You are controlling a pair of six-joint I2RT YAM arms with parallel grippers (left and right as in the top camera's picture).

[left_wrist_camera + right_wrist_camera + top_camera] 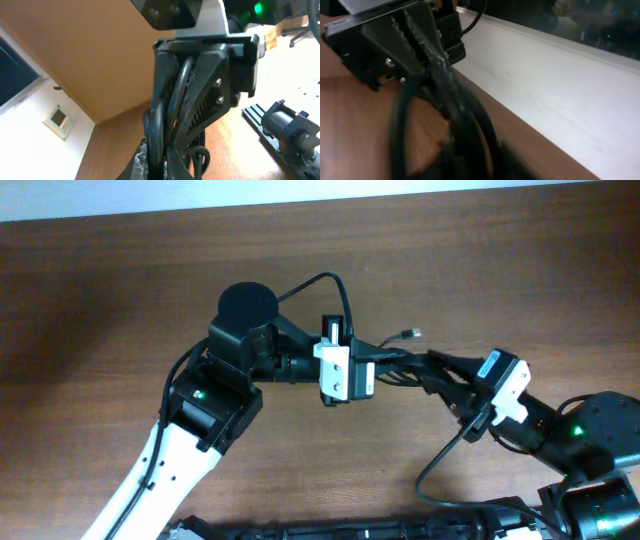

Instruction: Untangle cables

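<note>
Two pincers met nose to nose over the middle of the brown table. The left pincer was clamped shut on the cables, a dark bunch of thin black cords between the two arms. The right pincer, reaching in from the right, was still closing around the same bunch. One small plug end lay just beyond, on the far side.

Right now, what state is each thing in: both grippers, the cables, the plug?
Left gripper: shut on cables.
Right gripper: still closing on cables, though its wrist view is blurred.
Cables: bunched between the two grippers, not untangled.
Plug: loose, outside both grips.
</note>
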